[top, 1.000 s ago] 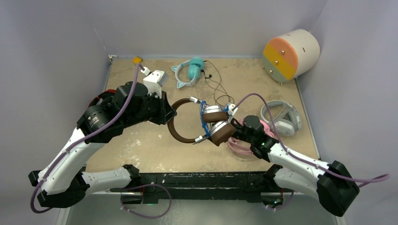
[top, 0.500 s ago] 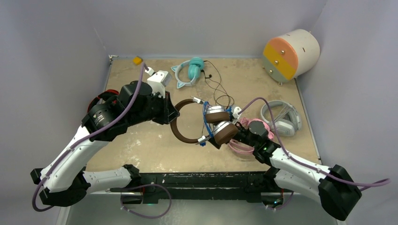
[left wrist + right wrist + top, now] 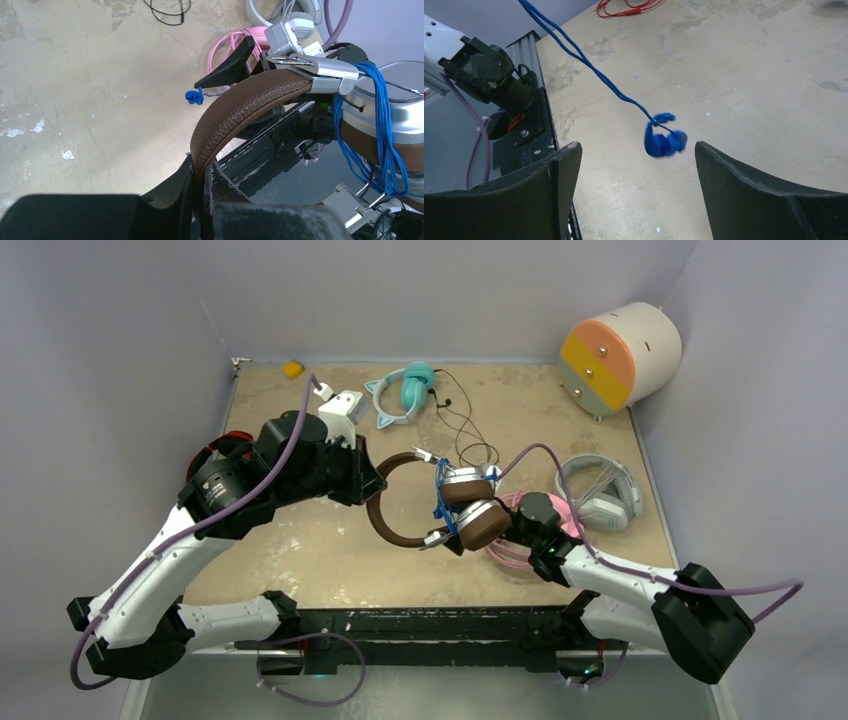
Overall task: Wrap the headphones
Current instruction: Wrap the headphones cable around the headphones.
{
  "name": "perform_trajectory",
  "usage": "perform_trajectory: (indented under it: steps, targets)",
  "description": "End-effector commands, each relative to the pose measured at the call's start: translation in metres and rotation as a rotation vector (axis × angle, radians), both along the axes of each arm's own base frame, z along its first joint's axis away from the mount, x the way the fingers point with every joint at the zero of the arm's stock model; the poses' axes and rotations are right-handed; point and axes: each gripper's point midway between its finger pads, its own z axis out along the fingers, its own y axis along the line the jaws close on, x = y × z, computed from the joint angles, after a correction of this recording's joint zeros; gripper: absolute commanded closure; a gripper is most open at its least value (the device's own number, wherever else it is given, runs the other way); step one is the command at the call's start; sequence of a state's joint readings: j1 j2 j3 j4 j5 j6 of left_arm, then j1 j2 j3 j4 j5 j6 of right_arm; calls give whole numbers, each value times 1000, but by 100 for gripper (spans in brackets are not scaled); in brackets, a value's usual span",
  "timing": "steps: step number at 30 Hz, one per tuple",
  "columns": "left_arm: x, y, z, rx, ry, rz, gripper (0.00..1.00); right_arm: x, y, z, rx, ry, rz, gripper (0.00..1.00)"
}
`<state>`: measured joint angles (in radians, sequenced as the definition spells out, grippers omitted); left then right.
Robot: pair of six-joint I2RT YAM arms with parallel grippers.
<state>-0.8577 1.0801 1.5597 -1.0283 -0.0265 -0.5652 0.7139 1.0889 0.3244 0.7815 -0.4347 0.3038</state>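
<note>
The left gripper (image 3: 201,169) is pressed together on the brown leather headband (image 3: 240,107) of the brown headphones (image 3: 430,508), and it pinches the band at the 9 o'clock end of the pair. The silver cups (image 3: 395,107) are at the 3 o'clock end, one beside the other, and the blue cord (image 3: 374,130) is wound around them in several loops. In the top view this pair is close to the middle of the table (image 3: 300,555). The right gripper (image 3: 636,147) is spread wide and holds nothing. The blue plug end (image 3: 665,141) of the cord hangs free between its two fingers and touches neither of them. From the plug the cord goes up toward 11 o'clock in the right wrist view. In the top view the right gripper comes to the cups from 4 o'clock, and there a black fingertip shows past the cups, at their lower left. The pink headphones (image 3: 512,556) lie under the right arm, at about 4 o'clock from the table's middle. The grey-white headphones (image 3: 603,496) lie at 3 o'clock, near the table's edge. A teal pair with cat ears (image 3: 404,392) lies at 12 o'clock, and its thin black cable (image 3: 466,432) runs from it toward the brown pair. A round drum with orange, yellow and green bands (image 3: 618,356) is at 2 o'clock, beyond the table's corner.
</note>
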Motion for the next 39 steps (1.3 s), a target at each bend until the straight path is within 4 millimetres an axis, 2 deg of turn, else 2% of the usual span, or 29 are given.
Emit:
perform_trajectory:
  steps: [1,4,6,8,12,14,19,22,25,30,37,39]
  targets:
    - [2,-16,40,-148,-59,-25,100,0,17,44,113,-98,84,17]
    - [3,-17,38,-144,-57,-25,100,-1,21,48,125,-104,109,25]
    - [3,-17,39,-144,-59,-24,100,-1,22,49,127,-104,112,34]
    - [4,-15,39,-142,-63,-15,100,-2,21,48,126,-102,113,45]
    - [8,-10,39,-134,-65,24,100,-6,21,45,127,-82,131,73]
    - [12,-7,37,-124,-70,49,100,-11,22,45,131,-71,155,83]
    - [26,-4,27,-86,-83,107,100,-38,23,40,176,8,274,85]
    - [35,-4,20,-65,-79,127,100,-56,20,46,226,28,334,90]
    - [47,0,13,-37,-80,170,100,-73,20,53,251,50,374,100]
    - [66,10,8,-22,-101,252,100,-95,27,66,264,43,386,100]
    - [86,25,-5,10,-99,325,100,-102,10,86,353,52,306,100]
    - [91,28,-12,15,-93,336,100,-103,7,92,362,46,296,95]
